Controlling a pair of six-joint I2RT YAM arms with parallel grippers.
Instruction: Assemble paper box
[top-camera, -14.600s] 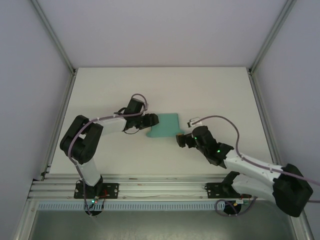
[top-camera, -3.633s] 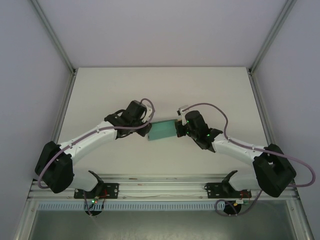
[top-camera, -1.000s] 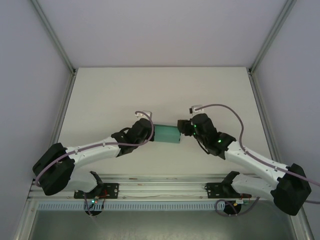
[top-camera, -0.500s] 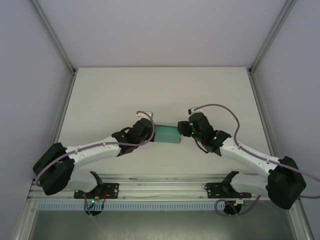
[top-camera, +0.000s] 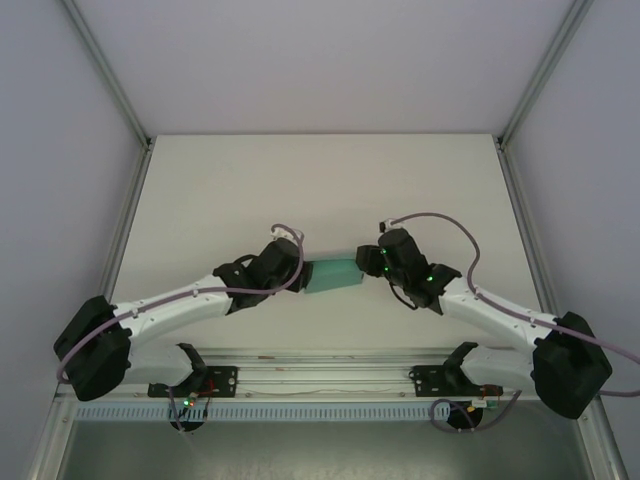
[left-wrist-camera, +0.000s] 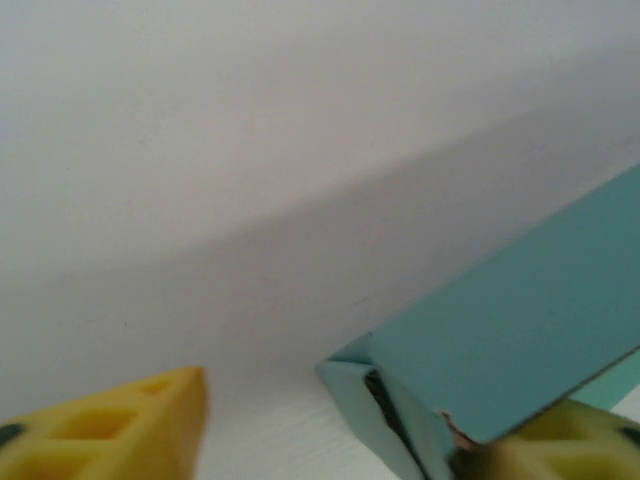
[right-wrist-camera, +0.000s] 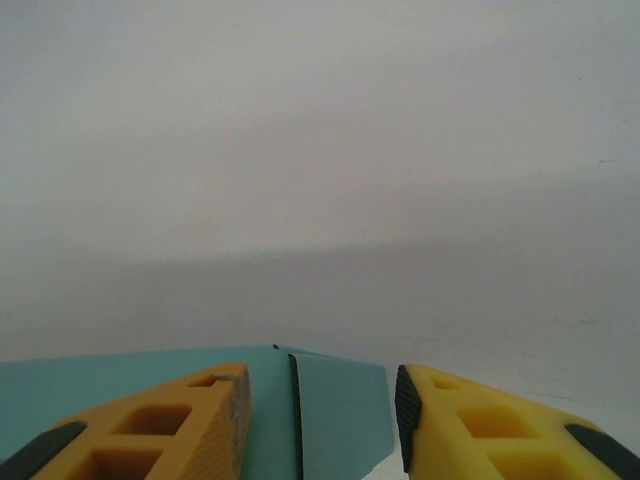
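Observation:
The paper box (top-camera: 333, 275) is a small flat teal-green box held above the white table (top-camera: 320, 180) between my two grippers. My left gripper (top-camera: 298, 272) is at its left end and stands open. In the left wrist view its yellow fingers (left-wrist-camera: 130, 430) are wide apart, and the box's gaping end (left-wrist-camera: 520, 310) sits close to the right finger. My right gripper (top-camera: 366, 262) is at the box's right end. In the right wrist view the end flap (right-wrist-camera: 340, 410) lies between the fingers (right-wrist-camera: 500, 430). The left finger overlaps the teal top, and a thin gap shows beside the right pad.
Aluminium frame posts (top-camera: 110, 90) and pale walls close the table in on both sides and at the back. The mounting rail (top-camera: 320, 378) runs along the near edge. Bare white tabletop stretches beyond the box.
My left gripper has opened and let go of the box's left end. The box is now held slightly tilted, its left end nearer. The right fingers have drawn much closer together.

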